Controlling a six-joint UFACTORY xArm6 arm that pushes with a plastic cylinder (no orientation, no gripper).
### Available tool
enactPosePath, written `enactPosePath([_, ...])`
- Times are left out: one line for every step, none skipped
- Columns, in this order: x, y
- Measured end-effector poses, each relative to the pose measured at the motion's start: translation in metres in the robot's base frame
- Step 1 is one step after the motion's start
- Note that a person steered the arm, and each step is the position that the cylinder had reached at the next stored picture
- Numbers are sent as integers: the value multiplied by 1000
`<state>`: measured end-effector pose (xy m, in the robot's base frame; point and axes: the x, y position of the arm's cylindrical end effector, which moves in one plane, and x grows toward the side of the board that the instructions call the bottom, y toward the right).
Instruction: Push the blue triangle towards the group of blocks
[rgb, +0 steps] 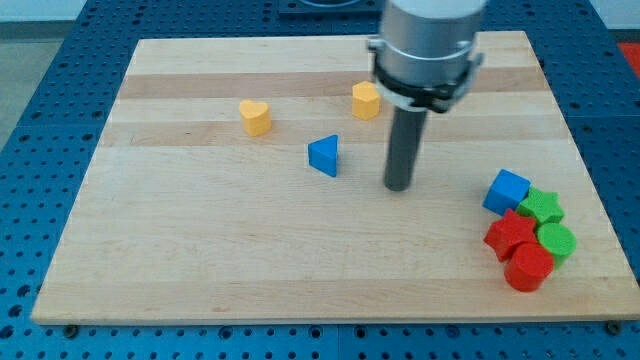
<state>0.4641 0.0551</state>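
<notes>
The blue triangle (324, 156) lies near the middle of the wooden board (200, 260). My tip (399, 187) rests on the board to the triangle's right, a short gap apart, not touching it. The group of blocks sits at the view's lower right: a blue cube (506, 191), a green star (543, 207), a red star (510, 234), a green cylinder (555, 241) and a red cylinder (528, 268), packed together. My tip stands between the triangle and this group.
A yellow heart-shaped block (256, 116) lies up and left of the triangle. A yellow hexagonal block (366, 100) lies above it, close to the arm's body. Blue pegboard (40, 120) surrounds the board.
</notes>
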Motion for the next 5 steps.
enactPosePath([-25,-30])
enactPosePath([-59,-30])
enactPosePath([-66,-43])
enactPosePath([-57,-69])
enactPosePath([-53,-75])
